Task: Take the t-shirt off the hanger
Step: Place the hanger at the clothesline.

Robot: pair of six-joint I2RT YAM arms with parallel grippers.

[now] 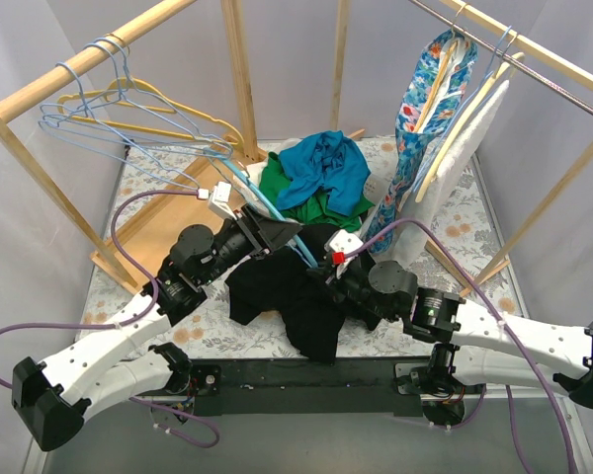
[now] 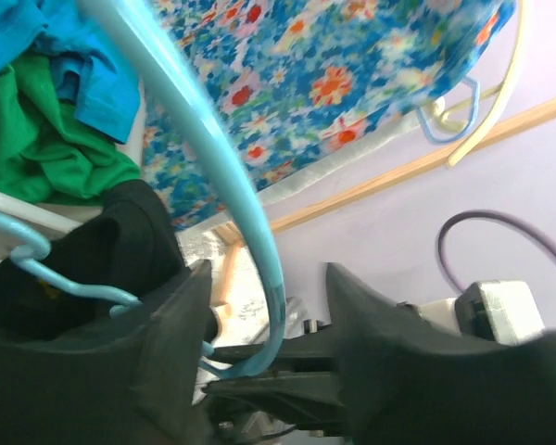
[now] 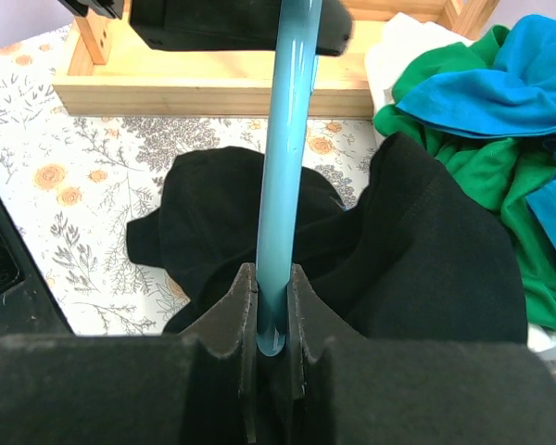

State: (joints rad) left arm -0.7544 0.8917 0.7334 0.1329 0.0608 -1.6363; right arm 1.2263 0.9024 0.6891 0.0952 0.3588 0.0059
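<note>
The black t-shirt (image 1: 295,296) is slumped in a heap on the flowery tablecloth (image 1: 474,227), right in front of both arms. The light blue hanger (image 1: 260,202) is held in the air above it at a slant toward the back left. The shirt is off the hanger and lies on the table below it. The right gripper (image 3: 271,292) has its fingers pinched tight on the hanger's bar, with only the hanger between them. Further up the same hanger, the left gripper (image 2: 264,297) has its fingers spread, and the bar runs through the gap with air on each side, so it's got hold of nothing. Behind the shirt there's a pile of green and blue clothes (image 1: 321,178), and a floral garment (image 1: 425,109) hangs off the rail on the right.
</note>
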